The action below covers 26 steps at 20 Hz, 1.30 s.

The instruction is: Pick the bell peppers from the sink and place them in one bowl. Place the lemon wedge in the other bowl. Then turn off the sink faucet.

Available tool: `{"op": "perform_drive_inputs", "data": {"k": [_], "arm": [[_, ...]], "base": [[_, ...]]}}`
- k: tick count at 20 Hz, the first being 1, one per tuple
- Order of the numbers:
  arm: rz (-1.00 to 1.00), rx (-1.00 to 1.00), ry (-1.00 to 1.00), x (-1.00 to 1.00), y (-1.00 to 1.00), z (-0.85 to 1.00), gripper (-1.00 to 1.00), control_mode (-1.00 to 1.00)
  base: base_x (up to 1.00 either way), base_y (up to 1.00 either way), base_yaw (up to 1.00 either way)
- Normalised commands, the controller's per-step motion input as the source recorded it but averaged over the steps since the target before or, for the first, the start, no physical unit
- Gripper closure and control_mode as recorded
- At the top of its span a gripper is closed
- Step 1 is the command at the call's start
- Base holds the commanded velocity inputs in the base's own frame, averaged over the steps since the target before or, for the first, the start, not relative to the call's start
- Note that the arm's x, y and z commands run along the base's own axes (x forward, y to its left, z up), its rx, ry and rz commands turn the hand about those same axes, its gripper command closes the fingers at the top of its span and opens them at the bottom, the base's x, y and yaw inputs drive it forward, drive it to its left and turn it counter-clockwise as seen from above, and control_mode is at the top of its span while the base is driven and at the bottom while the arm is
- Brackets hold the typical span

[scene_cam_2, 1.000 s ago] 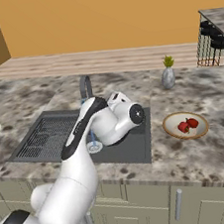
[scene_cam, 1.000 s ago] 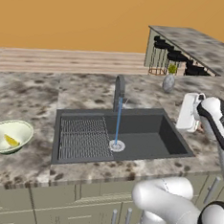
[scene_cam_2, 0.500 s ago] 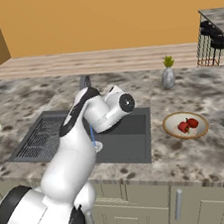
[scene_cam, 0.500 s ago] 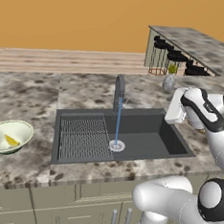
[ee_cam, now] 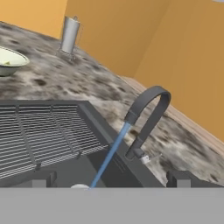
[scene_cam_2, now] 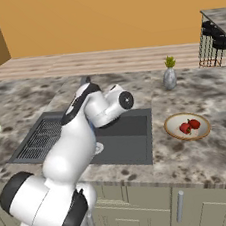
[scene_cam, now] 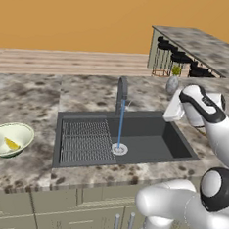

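Observation:
Two red bell peppers (scene_cam_2: pixel 190 125) lie in the shallow tan bowl (scene_cam_2: pixel 174 131) on the counter right of the sink (scene_cam: pixel 158 140). The lemon wedge (scene_cam: pixel 11 144) rests in the deeper green bowl (scene_cam: pixel 16 131) at the left. Water runs in a blue stream (scene_cam: pixel 120 127) from the sink faucet (scene_cam: pixel 122 91) to the drain (scene_cam: pixel 119 148). My gripper (ee_cam: pixel 109 180) is open with nothing held, and its hand (scene_cam: pixel 174 108) hovers over the sink's right rim, facing the faucet (ee_cam: pixel 148 113) and its small side handle (ee_cam: pixel 149 158).
A wire rack (scene_cam: pixel 86 139) covers the sink's left half. A small vase with a plant (scene_cam: pixel 173 82) stands behind the sink to the right. A grey metal canister (ee_cam: pixel 70 34) stands on the counter beyond the green bowl (ee_cam: pixel 9 61). A raised bar counter with stools (scene_cam: pixel 182 58) lies at the back right.
The arm has swung left from over the right counter to the sink's right rim, turning the hand toward the faucet. The jaws stay open and the water keeps running.

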Motion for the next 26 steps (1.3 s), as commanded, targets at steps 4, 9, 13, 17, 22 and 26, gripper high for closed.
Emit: {"op": "perform_drive_inputs", "data": {"k": [4, 9, 13, 17, 22, 26], "arm": [[-0.03, 0.10, 0.03, 0.22, 0.00, 0.00, -1.00, -1.00], [-0.04, 0.07, 0.02, 0.28, 0.00, -0.08, -1.00, -1.00], [-0.04, 0.00, 0.00, 0.25, 0.07, -0.15, -1.00, -1.00], [-0.01, 0.00, 0.00, 0.24, 0.00, -0.18, -1.00, -1.00], [0.00, 0.00, 0.00, 0.31, 0.00, -0.13, -1.00, -1.00], [0.00, 0.01, 0.00, 0.35, 0.00, -0.09, -1.00, -1.00]], "base": [[0.00, 0.00, 0.00], [0.00, 0.00, 0.00], [0.00, 0.00, 0.00], [0.00, 0.00, 0.00], [0.00, 0.00, 0.00], [0.00, 0.00, 0.00]]}}
